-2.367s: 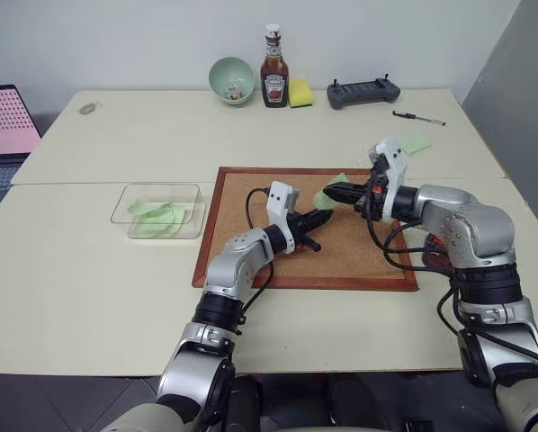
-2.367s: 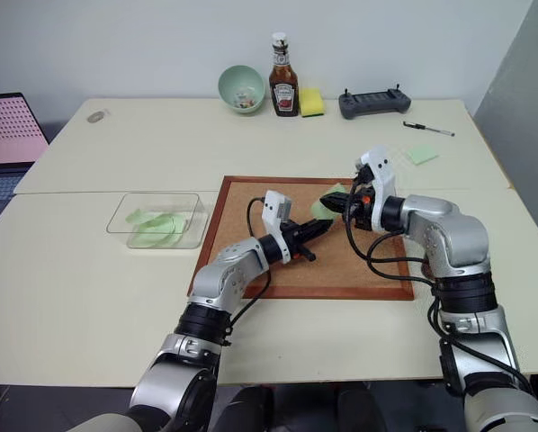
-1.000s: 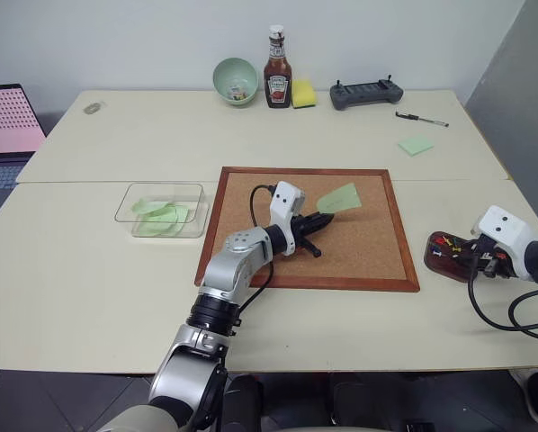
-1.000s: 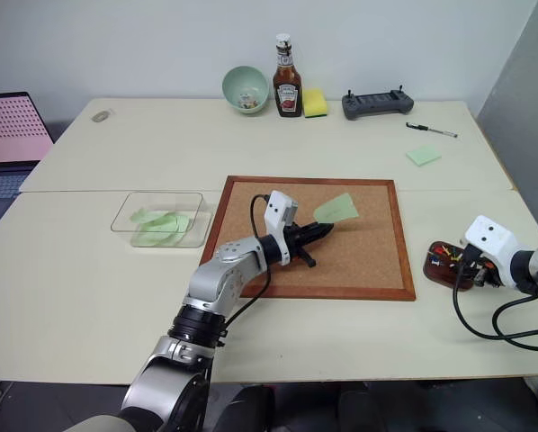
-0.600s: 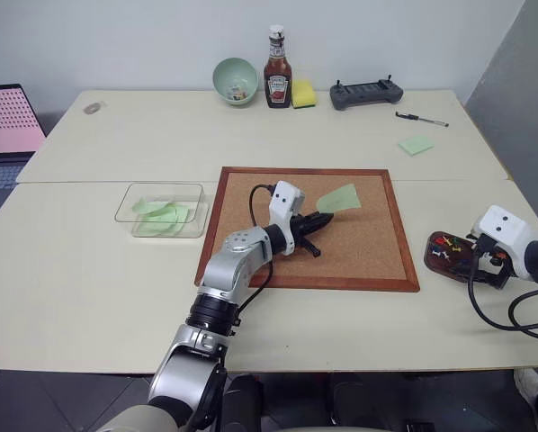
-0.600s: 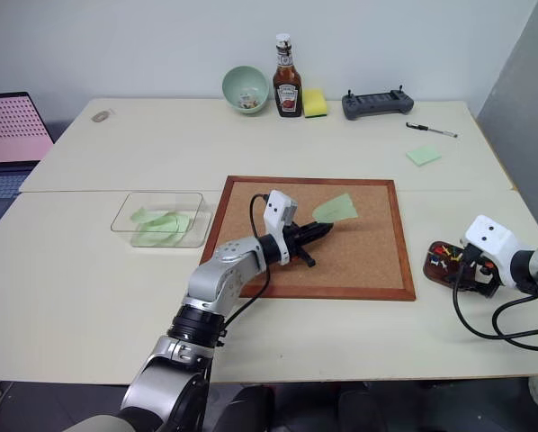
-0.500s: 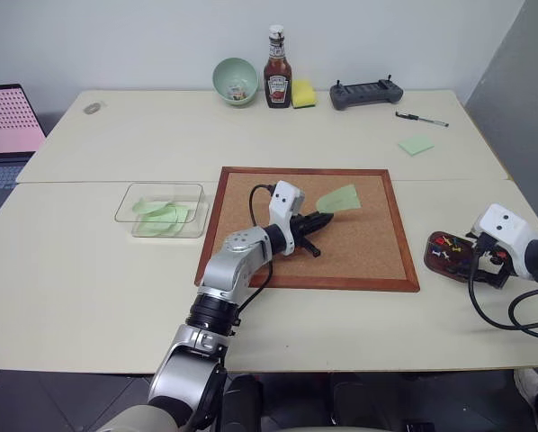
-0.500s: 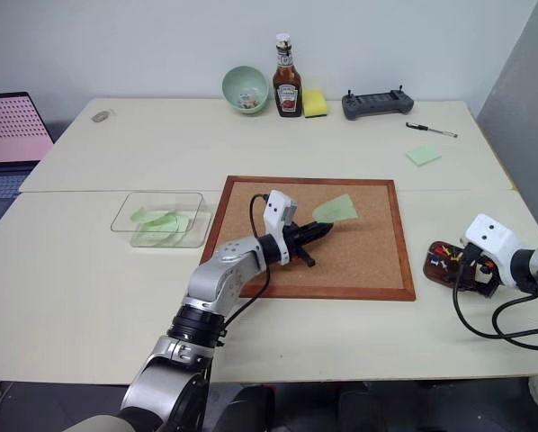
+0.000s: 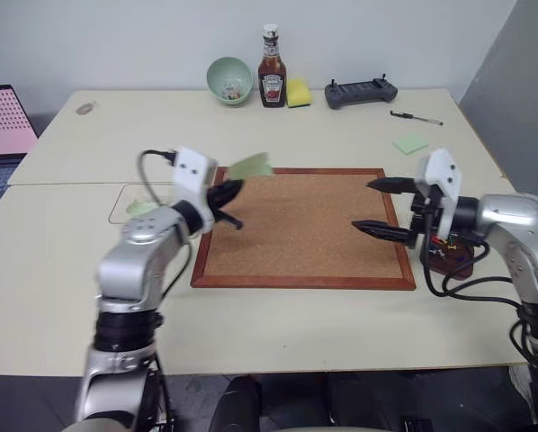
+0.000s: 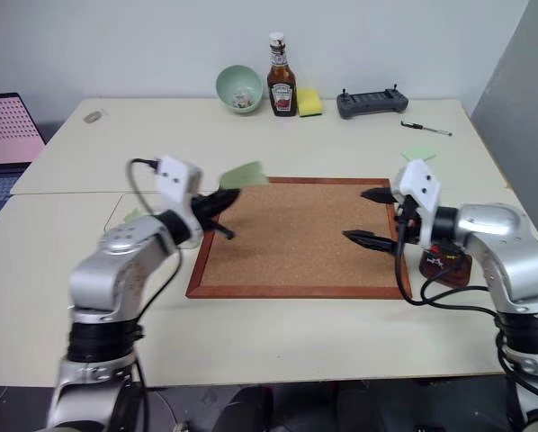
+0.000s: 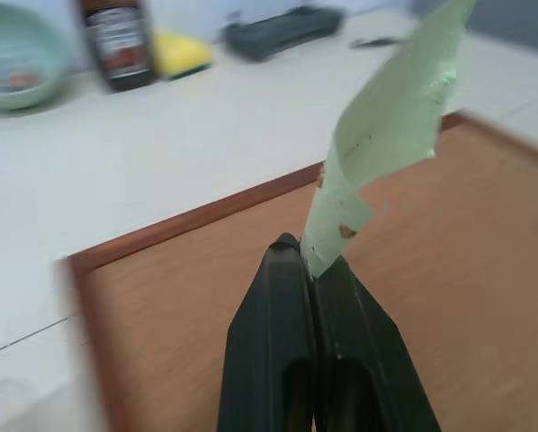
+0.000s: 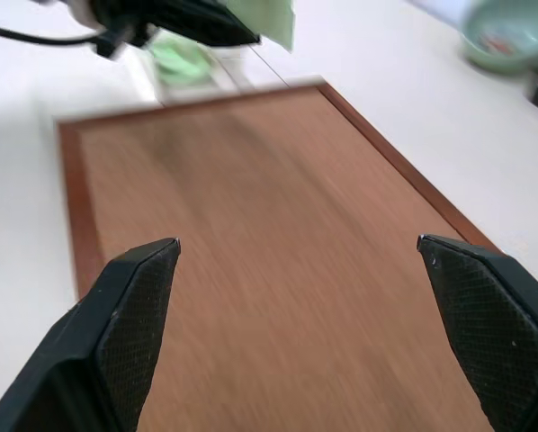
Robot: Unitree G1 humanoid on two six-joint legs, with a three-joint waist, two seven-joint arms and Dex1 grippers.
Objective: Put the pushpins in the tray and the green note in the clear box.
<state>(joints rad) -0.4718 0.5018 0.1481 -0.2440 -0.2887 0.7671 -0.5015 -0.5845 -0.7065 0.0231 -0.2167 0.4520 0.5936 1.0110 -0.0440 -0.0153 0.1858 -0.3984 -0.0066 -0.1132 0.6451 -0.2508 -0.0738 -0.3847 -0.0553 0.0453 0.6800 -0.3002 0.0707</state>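
My left gripper [image 9: 231,189] is shut on the pale green note [image 9: 251,166], holding it in the air over the left edge of the cork board [image 9: 305,225]. In the left wrist view the green note [image 11: 386,135] stands up from the closed fingertips. The clear box [image 9: 134,205], with green slips inside, lies on the table just left of the board, partly behind my left arm. My right gripper [image 9: 382,207] hangs wide open and empty over the board's right edge. The dark reddish tray [image 9: 456,263] sits behind that arm; pushpins [image 10: 435,261] show in it as small specks.
Along the table's back edge stand a green bowl [image 9: 229,78], a ketchup bottle [image 9: 271,67], a yellow sponge [image 9: 298,92] and a dark controller [image 9: 361,90]. A pen [image 9: 416,117] and a green sticky pad [image 9: 411,144] lie at back right. A laptop [image 9: 4,117] sits far left.
My left gripper has lifted the green note off the cork board and carried it left. My right gripper has opened wide and swung from the tray up to the board's right edge.
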